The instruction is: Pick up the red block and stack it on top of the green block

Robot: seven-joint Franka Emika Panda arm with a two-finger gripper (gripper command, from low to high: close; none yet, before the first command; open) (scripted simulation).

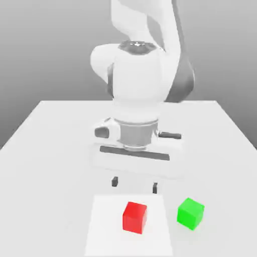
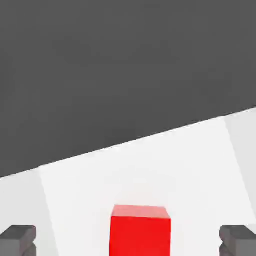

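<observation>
The red block (image 1: 134, 217) rests on the white table (image 1: 45, 145) near its front edge. To the exterior view's right of it sits the green block (image 1: 190, 213), a short gap apart. My gripper (image 1: 135, 184) hangs open above and just behind the red block, its two dark fingertips (image 1: 115, 181) spread wide and touching nothing. In the hand view the red block (image 2: 140, 231) lies between the two grey fingertips (image 2: 18, 240), with room on both sides.
A paler rectangular patch (image 1: 108, 226) on the table lies under the red block. The white arm (image 1: 138, 75) rises behind the blocks. In the hand view the table's edge (image 2: 130, 140) gives way to dark floor.
</observation>
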